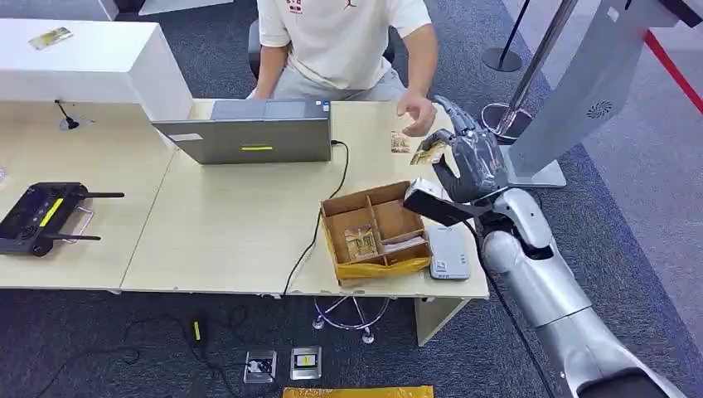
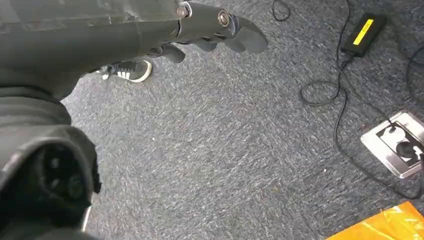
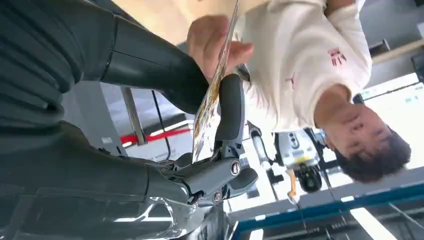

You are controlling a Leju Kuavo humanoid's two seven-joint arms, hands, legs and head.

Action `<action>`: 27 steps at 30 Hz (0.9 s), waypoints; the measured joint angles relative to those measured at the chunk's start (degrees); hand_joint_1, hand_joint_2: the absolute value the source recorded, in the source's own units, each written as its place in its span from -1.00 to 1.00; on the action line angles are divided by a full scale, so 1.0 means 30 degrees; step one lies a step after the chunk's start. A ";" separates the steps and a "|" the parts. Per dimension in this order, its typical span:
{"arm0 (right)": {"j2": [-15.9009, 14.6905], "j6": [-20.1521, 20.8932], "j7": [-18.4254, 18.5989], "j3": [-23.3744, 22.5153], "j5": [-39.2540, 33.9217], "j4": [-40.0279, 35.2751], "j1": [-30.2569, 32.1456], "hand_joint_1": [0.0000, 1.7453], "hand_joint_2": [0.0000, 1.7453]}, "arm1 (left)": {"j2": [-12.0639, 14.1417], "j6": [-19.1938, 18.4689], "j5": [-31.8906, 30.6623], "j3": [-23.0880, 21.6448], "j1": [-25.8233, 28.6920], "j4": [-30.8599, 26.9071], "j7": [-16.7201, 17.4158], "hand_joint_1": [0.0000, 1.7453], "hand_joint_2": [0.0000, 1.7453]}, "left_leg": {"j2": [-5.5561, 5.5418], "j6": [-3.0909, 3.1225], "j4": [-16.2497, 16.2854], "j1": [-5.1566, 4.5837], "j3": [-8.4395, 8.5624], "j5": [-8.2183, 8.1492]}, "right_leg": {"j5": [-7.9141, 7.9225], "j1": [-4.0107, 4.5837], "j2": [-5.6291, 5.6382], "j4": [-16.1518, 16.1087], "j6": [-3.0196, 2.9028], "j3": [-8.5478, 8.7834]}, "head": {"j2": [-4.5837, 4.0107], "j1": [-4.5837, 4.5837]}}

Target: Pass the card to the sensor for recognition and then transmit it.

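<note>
You can make out small red marks on the chest of the person's white shirt, too blurred to read, and no lettering on the card is legible either.

A yellow-brown printed card, dark grey robot hand, brown divided box, pale wooden table.
</note>
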 joint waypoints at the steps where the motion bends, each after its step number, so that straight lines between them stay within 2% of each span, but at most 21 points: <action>1: 0.0021 -0.0037 -0.0117 -0.0066 -0.0007 0.0007 -0.0204 1.00 1.00 | 0.0000 0.0000 0.0000 0.0000 -0.0037 0.0000 0.0000 -1.00 -1.00 | -0.0001 0.0000 0.0000 0.0000 -0.0005 0.0000 | -0.0001 0.0000 -0.0001 0.0000 -0.0001 0.0000 | 0.0000 0.0001; 12: 0.1267 -0.0102 -0.1158 0.0007 0.0562 0.1601 -0.1949 1.00 1.00 | -0.0051 -0.0444 -0.0393 -0.0255 -0.0403 -0.0007 0.0015 -1.00 -1.00 | -0.0010 -0.0001 -0.0002 0.0003 -0.0013 0.0000 | -0.0001 0.0004 -0.0026 0.0003 -0.0002 -0.0002 | 0.0000 0.0001; 19: 0.2235 -0.1843 -0.2252 0.0269 0.1391 0.6145 -0.4059 1.00 1.00 | -0.0146 -0.0794 -0.0722 -0.0634 -0.0847 -0.0015 0.0423 -1.00 -1.00 | -0.0010 -0.0001 -0.0001 0.0002 -0.0019 0.0001 | 0.0000 0.0001 -0.0025 0.0008 -0.0001 0.0003 | 0.0000 0.0000; 26: 0.3249 -0.2477 -0.1684 0.0480 0.1756 0.9949 -0.5449 1.00 1.00 | -0.0269 -0.0831 -0.0801 -0.0852 -0.0962 -0.0015 0.0575 -1.00 -1.00 | -0.0009 -0.0002 0.0000 0.0003 -0.0015 -0.0001 | -0.0005 0.0004 -0.0012 0.0005 -0.0006 -0.0008 | 0.0000 0.0000; 27: 0.3322 -0.2558 -0.1596 0.0495 0.1822 1.0369 -0.5555 0.94 1.00 | -0.0277 -0.0882 -0.0845 -0.0874 -0.0985 -0.0015 0.0612 -1.00 -1.00 | -0.0009 -0.0002 0.0000 0.0003 -0.0014 -0.0001 | -0.0005 0.0004 -0.0015 0.0004 -0.0007 -0.0008 | 0.0000 0.0001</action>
